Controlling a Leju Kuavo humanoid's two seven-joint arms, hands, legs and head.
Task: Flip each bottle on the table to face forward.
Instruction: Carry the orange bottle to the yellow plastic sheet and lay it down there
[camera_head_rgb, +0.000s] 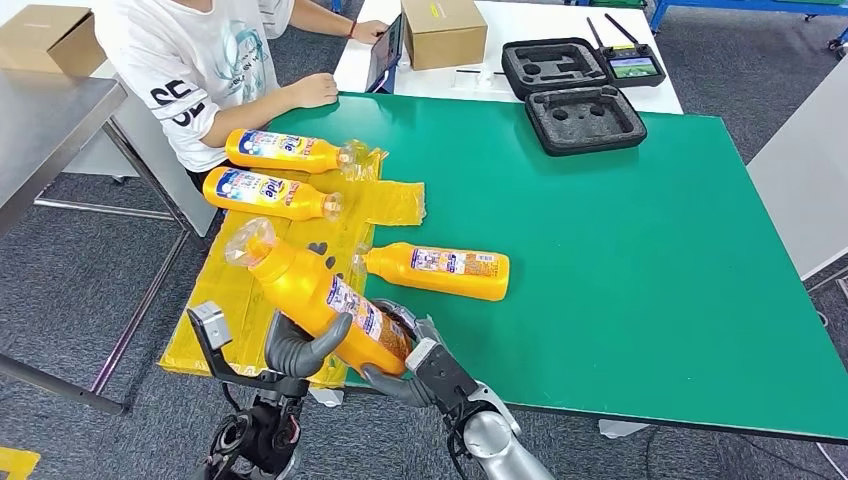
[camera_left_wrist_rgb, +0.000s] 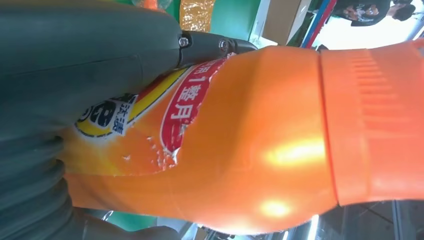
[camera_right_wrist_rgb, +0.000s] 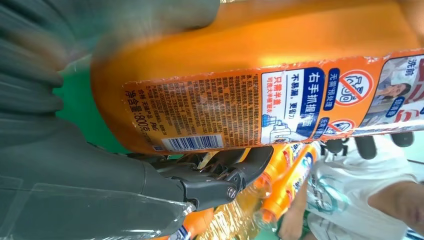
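An orange bottle (camera_head_rgb: 318, 292) with a clear cap is lifted at a tilt over the table's front left corner, cap pointing up and to the left. My left hand (camera_head_rgb: 300, 347) grips its middle, and my right hand (camera_head_rgb: 412, 366) holds its base. In the left wrist view the bottle (camera_left_wrist_rgb: 260, 145) shows its front label beside the left hand (camera_left_wrist_rgb: 75, 75). The bottle's back label (camera_right_wrist_rgb: 240, 105) faces the right wrist view, above the right hand (camera_right_wrist_rgb: 115, 190). A third bottle (camera_head_rgb: 440, 271) lies on the green table (camera_head_rgb: 620, 250). Two more bottles (camera_head_rgb: 287, 150) (camera_head_rgb: 268, 191) lie on a yellow sheet (camera_head_rgb: 225, 290).
A person in a white T-shirt (camera_head_rgb: 200, 70) sits at the table's far left corner, one hand resting on its edge. Black foam cases (camera_head_rgb: 585, 118) and a cardboard box (camera_head_rgb: 442, 30) stand at the back. A metal table (camera_head_rgb: 45, 120) is on the left.
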